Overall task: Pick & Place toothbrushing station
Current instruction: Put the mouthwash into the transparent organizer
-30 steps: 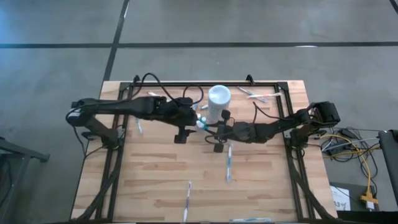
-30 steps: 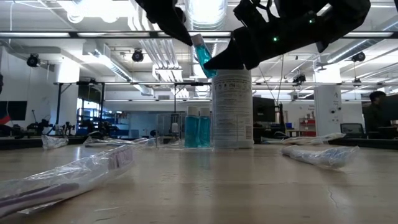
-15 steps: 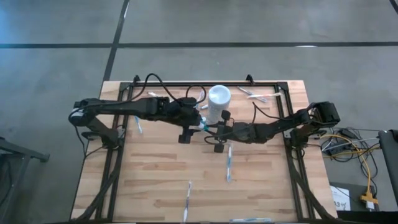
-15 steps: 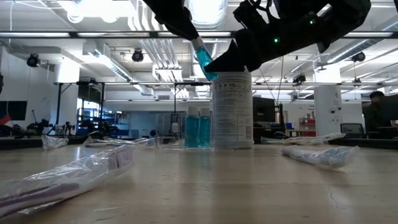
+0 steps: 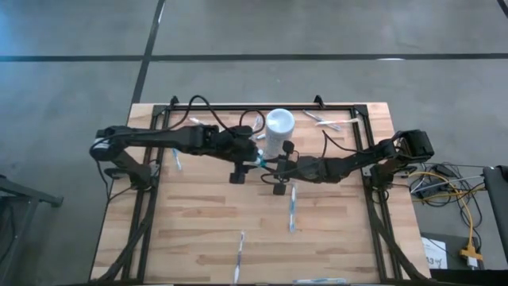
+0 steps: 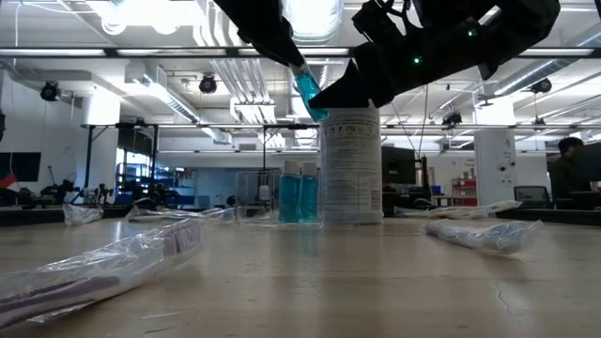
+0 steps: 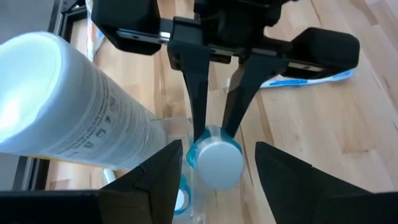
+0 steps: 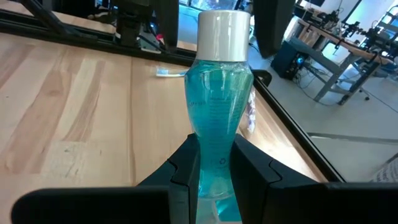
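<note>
Left tool [image 5: 252,156] moved a little toward the worktop's right edge, closing in on the white cap of the teal tube [image 6: 306,87]. Its fingers [image 7: 289,186] narrowed around the cap, one on each side; contact unclear.

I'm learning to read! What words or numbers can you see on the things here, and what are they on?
White cylindrical cup: lines of small print and little symbols run down its side, too small and blurred to read.
Teal tube held in the right gripper: faint marks on its side, not readable.
White paper beside the worktop and a toothbrush wrapper: some writing, not clear enough to read.
</note>
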`<state>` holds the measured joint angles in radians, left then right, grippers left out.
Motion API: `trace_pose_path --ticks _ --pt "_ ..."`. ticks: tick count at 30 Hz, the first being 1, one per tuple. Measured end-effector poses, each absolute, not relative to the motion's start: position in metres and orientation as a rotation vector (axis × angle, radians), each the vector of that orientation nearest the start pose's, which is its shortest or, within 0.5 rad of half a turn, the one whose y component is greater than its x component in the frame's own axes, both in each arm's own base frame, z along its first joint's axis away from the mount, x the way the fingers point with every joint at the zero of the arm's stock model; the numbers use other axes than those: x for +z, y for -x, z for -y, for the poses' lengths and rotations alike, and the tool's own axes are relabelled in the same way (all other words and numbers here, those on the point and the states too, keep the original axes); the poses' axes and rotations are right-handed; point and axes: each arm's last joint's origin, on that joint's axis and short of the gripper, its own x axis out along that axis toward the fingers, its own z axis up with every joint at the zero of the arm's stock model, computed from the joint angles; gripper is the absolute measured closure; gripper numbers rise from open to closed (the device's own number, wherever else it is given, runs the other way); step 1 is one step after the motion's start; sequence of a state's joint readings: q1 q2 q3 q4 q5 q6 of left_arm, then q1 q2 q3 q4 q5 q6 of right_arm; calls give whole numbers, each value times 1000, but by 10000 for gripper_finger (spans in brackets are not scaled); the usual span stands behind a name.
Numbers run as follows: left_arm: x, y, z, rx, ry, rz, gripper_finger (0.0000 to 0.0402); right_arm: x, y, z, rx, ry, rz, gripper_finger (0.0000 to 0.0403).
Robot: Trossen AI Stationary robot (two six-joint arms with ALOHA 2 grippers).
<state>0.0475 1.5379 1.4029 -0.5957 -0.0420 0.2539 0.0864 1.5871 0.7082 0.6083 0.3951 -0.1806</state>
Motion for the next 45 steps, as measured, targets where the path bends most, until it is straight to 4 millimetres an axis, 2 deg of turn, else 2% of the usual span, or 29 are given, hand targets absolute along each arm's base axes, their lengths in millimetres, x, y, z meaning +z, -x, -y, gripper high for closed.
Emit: trace_pose_path --ticks 9,17,27,30,38,45 --pt "326 -336 -17 -9 -240 -752 206 192 -318 -16 -282 246 -293 339" --pt "326 -336 -17 -9 -257 -752 301 192 -318 -16 -282 244 -293 339" --pt "325 -336 -17 -27 -296 -754 305 191 -317 -16 -287 202 -294 334" --pt "325 -336 -17 -27 -297 -753 305 190 -316 -15 -316 161 -304 311" --pt "330 -331 -18 -1 -308 -753 305 193 -313 -13 -377 140 -324 216" --pt "329 -329 -20 4 -293 -784 305 189 -310 -10 -446 168 -378 183"
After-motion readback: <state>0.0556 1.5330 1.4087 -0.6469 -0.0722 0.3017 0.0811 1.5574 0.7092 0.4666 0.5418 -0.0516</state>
